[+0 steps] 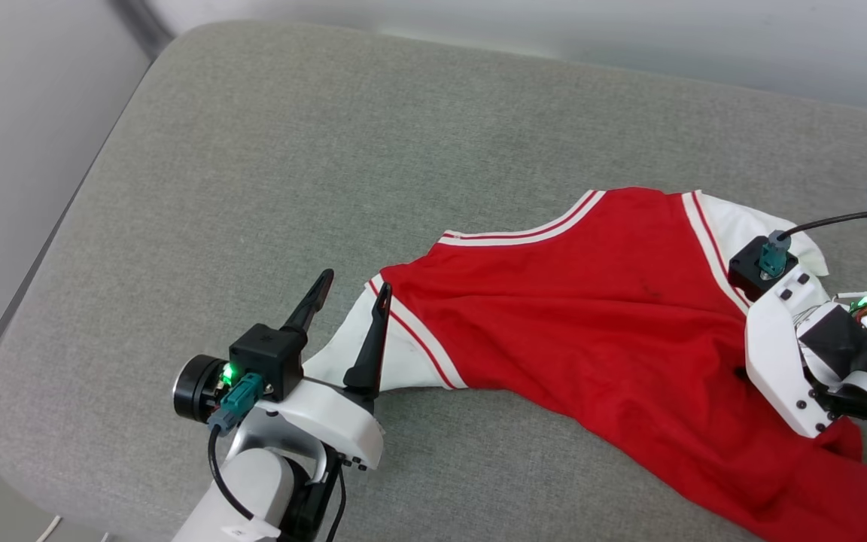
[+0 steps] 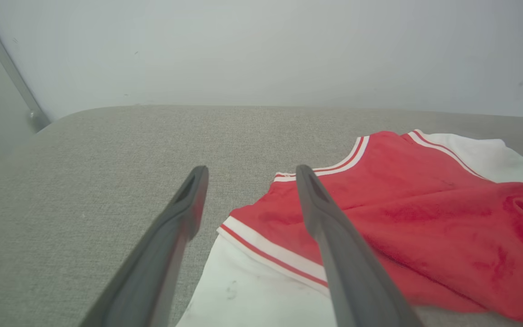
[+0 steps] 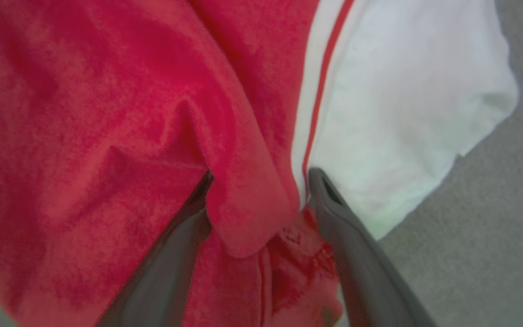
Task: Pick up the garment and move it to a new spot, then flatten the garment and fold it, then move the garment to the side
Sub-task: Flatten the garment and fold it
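Head view: the garment point(image 1: 591, 301) lies plain red side up, stretched crookedly over the right half of the grey cushion point(image 1: 290, 150), its hem end trailing toward the near right corner. The left hand point(image 1: 354, 284) is released, one finger above the white sleeve point(image 1: 403, 354) at the garment's left end, the other above bare cushion.

Left wrist view: the fingers stand wide apart over that sleeve's striped trim.

Right wrist view: the right hand point(image 3: 259, 175) is released too, fingers spread with a fold of red cloth between them, one finger beside the other sleeve's striped seam.
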Tool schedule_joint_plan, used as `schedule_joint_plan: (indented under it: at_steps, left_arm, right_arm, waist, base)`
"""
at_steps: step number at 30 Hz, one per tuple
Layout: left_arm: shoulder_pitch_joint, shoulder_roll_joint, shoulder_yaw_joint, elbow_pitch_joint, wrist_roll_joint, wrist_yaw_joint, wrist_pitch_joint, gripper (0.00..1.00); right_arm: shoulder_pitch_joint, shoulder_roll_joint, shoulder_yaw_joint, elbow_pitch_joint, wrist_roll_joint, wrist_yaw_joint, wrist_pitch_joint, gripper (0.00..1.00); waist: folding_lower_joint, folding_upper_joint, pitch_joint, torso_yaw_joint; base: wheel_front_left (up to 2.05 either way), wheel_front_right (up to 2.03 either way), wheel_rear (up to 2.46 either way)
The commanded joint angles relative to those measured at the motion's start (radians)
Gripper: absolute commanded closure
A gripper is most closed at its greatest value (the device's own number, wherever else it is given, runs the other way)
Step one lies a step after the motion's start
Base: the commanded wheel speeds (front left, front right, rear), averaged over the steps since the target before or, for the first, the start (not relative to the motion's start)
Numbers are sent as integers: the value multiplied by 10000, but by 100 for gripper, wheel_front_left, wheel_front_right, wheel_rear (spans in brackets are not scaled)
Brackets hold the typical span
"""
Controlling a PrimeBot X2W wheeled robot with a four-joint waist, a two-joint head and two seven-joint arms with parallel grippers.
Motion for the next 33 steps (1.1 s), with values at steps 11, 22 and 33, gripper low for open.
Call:
schedule_joint_plan:
  at_steps: [11, 22, 33]
  left_arm:
    - [-140, -69, -9, 155, -132, 34, -177, 0]
    - [380, 204, 170, 318, -350, 207, -241, 0]
    - [853, 400, 205, 289, -537, 278, -201, 0]
  right_arm:
    - [54, -95, 1313, 2052, 1091, -15, -445, 100]
    - [1276, -463, 477, 1918, 2874, -10, -1025, 100]
    - [4007, -457, -1516, 1547, 2969, -15, -1623, 100]
  waist:
    - [-1, -1, 104, 154]
    - [-1, -1, -792, -733]
    - [-1, -1, -1219, -1303]
  base:
    - [0, 0, 0]
    - [0, 0, 0]
    - [0, 0, 0]
